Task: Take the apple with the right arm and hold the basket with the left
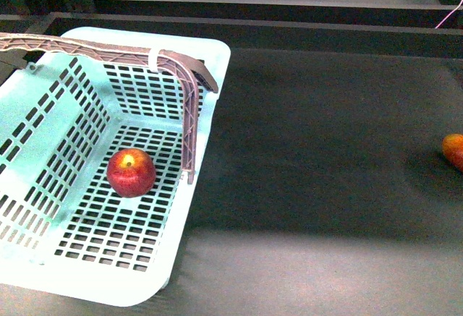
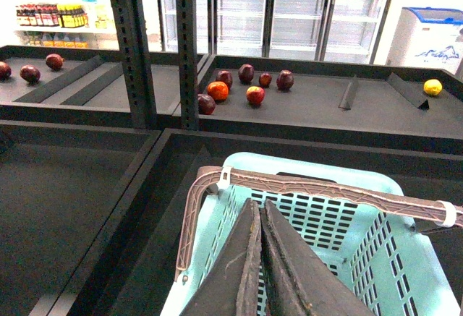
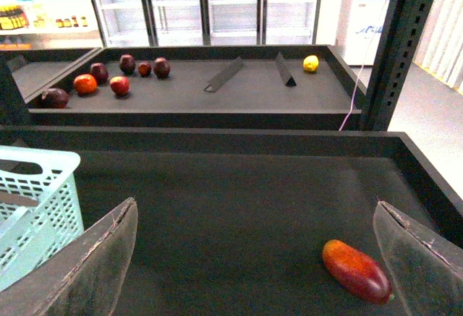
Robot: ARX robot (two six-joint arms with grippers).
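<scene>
The red apple, with a yellowish patch at its stem, rests on the slotted floor of the pale mint basket, which stands at the left of the black tray. The basket's grey-brown ribbed handle arches over it with a white zip tie. In the left wrist view, my left gripper is shut, its dark flat fingers pressed together above the basket, just short of the handle. My right gripper is open over bare black mat, away from the basket. Neither arm shows in the front view.
An orange-red oval fruit lies between my right fingers, nearer one of them, and shows at the right edge in the front view. Several dark and red fruits and a yellow one lie on the far shelf. Dark tray walls border the mat.
</scene>
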